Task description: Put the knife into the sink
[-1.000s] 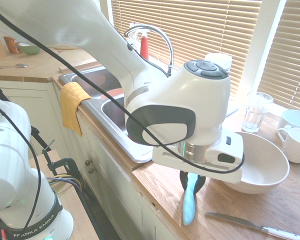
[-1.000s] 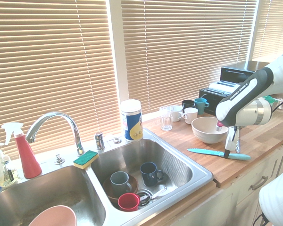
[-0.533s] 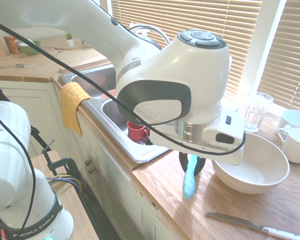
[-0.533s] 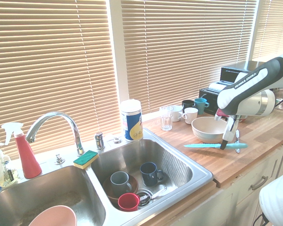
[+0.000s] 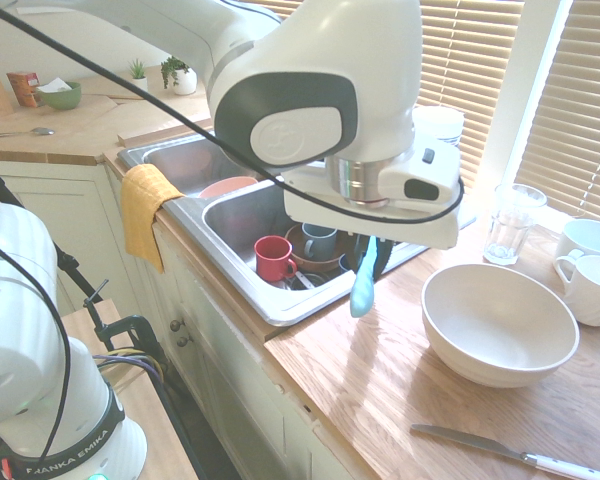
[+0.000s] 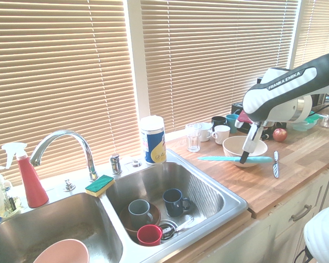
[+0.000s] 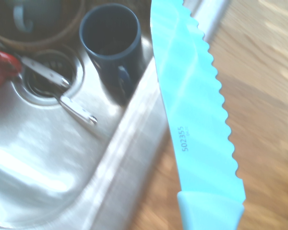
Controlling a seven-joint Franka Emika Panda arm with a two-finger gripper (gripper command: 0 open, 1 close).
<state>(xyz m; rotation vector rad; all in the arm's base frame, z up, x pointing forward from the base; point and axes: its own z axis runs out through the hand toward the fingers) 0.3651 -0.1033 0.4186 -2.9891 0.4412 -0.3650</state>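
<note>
Though the wrist hides its fingers, the gripper [image 6: 244, 159] grips the knife [image 6: 233, 159] level above the counter, near the sink [image 6: 230, 211] rim. Mugs sit in that basin — red [image 5: 273, 258], grey, navy [image 7: 111, 40].

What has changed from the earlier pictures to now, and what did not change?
The gripper, shut on the turquoise knife, has lifted it off the wooden counter and carried it toward the sink. The grip stayed shut. The cream bowl, the table knife and the cups in the sink stayed in place.

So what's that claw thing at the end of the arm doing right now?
End effector: closed on the teal knife, holding it in the air near the sink.
</note>
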